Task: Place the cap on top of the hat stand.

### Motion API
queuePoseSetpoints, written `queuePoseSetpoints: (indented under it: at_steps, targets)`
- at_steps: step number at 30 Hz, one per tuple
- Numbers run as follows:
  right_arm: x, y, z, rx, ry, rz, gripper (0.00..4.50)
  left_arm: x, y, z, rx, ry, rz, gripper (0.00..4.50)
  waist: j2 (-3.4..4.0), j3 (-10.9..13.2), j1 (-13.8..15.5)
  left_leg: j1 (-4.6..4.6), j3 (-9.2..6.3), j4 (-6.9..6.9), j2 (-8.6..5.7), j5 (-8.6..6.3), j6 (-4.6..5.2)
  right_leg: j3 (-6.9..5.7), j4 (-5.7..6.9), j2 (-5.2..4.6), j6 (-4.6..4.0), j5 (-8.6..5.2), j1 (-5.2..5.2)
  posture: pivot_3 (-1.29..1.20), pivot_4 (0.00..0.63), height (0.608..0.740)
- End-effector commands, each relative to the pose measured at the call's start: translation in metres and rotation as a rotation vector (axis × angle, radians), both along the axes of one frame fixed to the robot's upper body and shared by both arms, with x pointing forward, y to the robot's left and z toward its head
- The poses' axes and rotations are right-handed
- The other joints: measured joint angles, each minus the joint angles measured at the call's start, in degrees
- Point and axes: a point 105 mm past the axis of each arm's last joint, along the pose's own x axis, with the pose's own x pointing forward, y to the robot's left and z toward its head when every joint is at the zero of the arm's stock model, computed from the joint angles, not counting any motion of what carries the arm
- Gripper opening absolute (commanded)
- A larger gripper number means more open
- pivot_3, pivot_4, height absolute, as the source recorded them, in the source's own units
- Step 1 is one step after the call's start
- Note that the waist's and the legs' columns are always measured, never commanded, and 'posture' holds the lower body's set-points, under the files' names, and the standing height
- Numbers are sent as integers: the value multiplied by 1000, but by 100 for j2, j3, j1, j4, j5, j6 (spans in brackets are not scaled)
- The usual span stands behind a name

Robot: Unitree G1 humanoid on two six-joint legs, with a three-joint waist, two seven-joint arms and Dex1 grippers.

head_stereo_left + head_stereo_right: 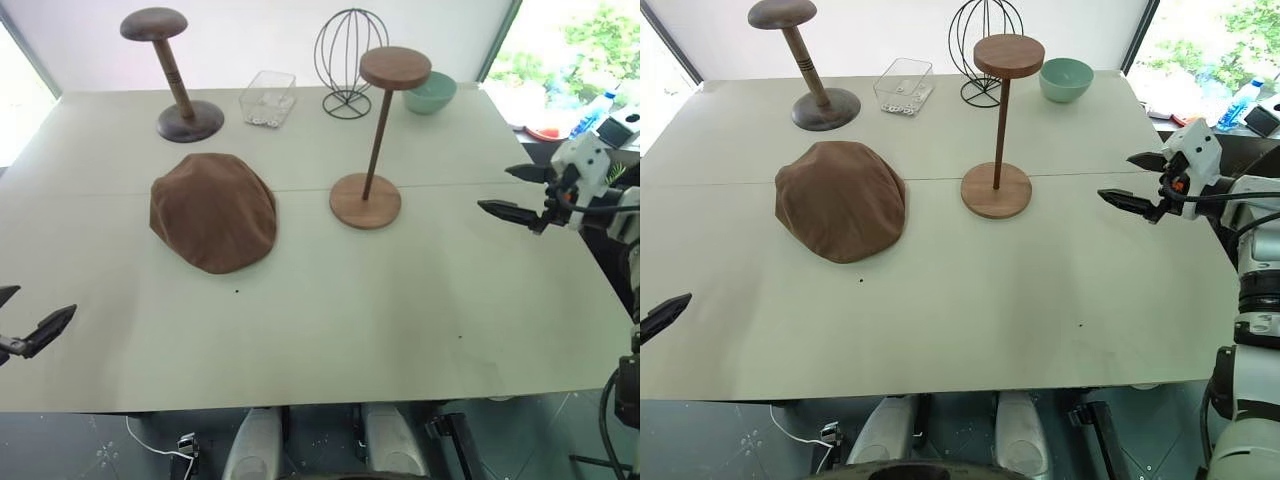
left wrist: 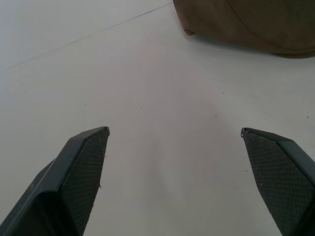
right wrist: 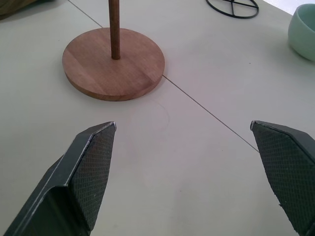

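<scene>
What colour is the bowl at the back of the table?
Pale mint green; the bowl shows best in the right eye view.

A wide pale table (image 1: 300, 330) with a thin seam across it stands before a plain white wall (image 1: 260, 40). Bright windows (image 1: 570, 50) stand at both far corners; the right one shows green leaves outside.

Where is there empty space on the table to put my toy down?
The big bare patch is the table's near half, in front of the cap and the hat stand. The far edge is crowded: a dark stand, clear box, wire frame and green bowl.
</scene>
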Motion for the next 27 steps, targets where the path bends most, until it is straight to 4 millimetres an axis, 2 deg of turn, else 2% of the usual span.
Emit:
queuePoseSetpoints:
  at_steps: [1,12,16,20,23,27]
  targets:
    - [1,2,17,5,-63,16,4485,-1,-3,10,56,-22,-27,4500,0,0,0,-4,1,1,-1,0,0,0,1,1,-1,0,-5,0,150,740]
    - [-1,2,16,9,-61,34,4485,11,-4,20,28,-64,-36,4500,0,0,2,-20,1,6,-2,1,1,0,7,11,-3,4,-17,0,150,740]
    - [0,1,17,14,-55,36,4485,19,-12,21,29,-67,-82,4500,0,-1,1,-19,1,6,-2,1,2,0,9,13,-4,6,-17,0,150,740]
    - [-2,5,26,2,-49,67,4485,30,-38,26,25,-83,-177,4500,1,0,0,-18,1,10,-2,2,1,0,17,15,-4,7,-17,0,150,740]
    - [-15,22,39,-50,-61,162,4485,39,-66,27,104,-98,-263,4500,2,1,4,-18,1,13,-1,2,1,1,20,15,-4,7,-16,0,150,740]
    - [-38,51,50,-131,-65,301,4485,50,-93,23,265,-76,-380,4500,5,1,26,-18,-1,12,0,2,1,5,25,22,-3,8,-18,0,150,740]
